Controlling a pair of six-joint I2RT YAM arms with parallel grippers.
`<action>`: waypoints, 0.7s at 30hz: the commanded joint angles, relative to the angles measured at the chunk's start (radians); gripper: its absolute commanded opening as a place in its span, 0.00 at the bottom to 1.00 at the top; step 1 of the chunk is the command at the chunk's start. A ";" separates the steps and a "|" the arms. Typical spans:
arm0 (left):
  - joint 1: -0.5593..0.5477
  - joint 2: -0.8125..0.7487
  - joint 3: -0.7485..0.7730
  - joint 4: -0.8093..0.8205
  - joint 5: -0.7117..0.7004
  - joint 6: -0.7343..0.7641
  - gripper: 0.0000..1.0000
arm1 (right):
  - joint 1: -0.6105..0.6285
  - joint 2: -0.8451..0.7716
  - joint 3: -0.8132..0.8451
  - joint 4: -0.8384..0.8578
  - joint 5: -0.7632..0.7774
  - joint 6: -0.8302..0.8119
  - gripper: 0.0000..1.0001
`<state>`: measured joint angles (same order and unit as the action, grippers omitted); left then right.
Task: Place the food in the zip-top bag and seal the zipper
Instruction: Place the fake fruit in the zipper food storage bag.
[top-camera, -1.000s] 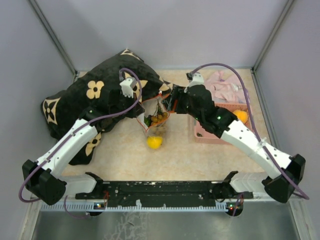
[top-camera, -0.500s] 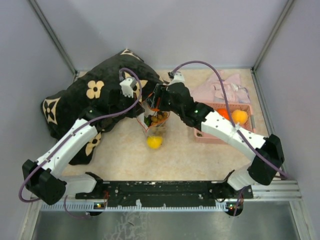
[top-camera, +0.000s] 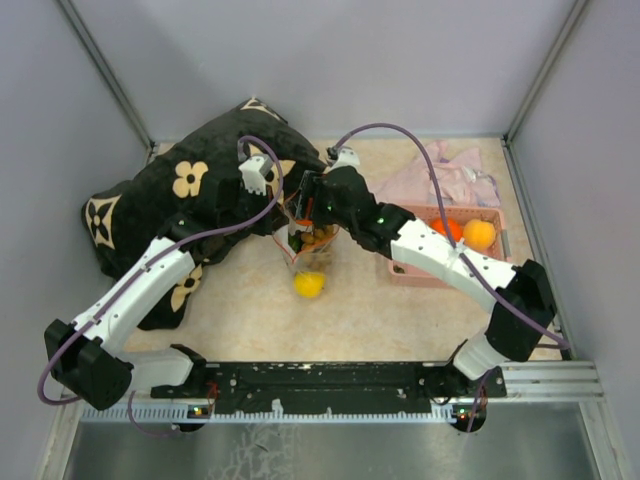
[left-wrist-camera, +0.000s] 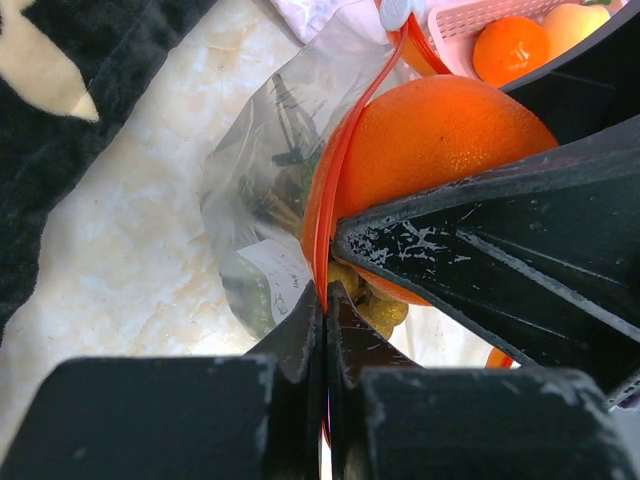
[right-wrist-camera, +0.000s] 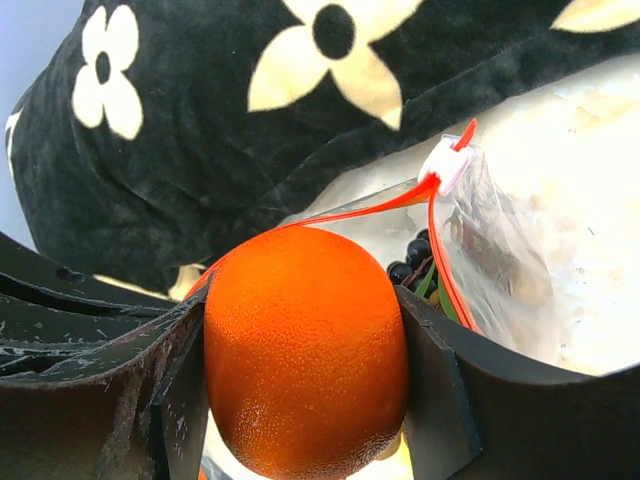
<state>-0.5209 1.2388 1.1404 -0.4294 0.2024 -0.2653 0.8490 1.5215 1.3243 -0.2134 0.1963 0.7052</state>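
Left end effector (left-wrist-camera: 325, 300) is pinched closed on the zipper (left-wrist-camera: 338, 165), holding up one rim of the zip-top bag (left-wrist-camera: 255, 190) so its mouth gapes mid-surface, just right of the black flowered cushion (top-camera: 190, 190). Right end effector (right-wrist-camera: 305, 380) clamps an orange fruit (right-wrist-camera: 305, 330) right at the mouth, likely to drop it in. Dark grapes (right-wrist-camera: 403, 270) are already inside. The lemon (top-camera: 309, 285) lies in the bottom of the bag. Other round fruits (top-camera: 480, 233) wait in the pink basket (top-camera: 415, 273) on the right.

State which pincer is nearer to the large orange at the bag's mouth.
Right. The right pincer grips the orange itself; the left pincer pinches the zipper strip beside it.
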 joint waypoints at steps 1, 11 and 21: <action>0.004 -0.025 0.008 0.028 0.008 -0.004 0.00 | 0.014 0.000 0.072 0.010 0.055 0.016 0.62; 0.007 -0.023 0.008 0.028 0.004 -0.006 0.00 | 0.016 0.018 0.079 0.014 0.030 0.022 0.74; 0.010 -0.025 0.007 0.027 0.007 -0.010 0.00 | 0.016 -0.073 0.066 -0.016 0.061 -0.058 0.75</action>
<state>-0.5190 1.2388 1.1404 -0.4286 0.2016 -0.2657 0.8551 1.5322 1.3506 -0.2359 0.2173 0.6994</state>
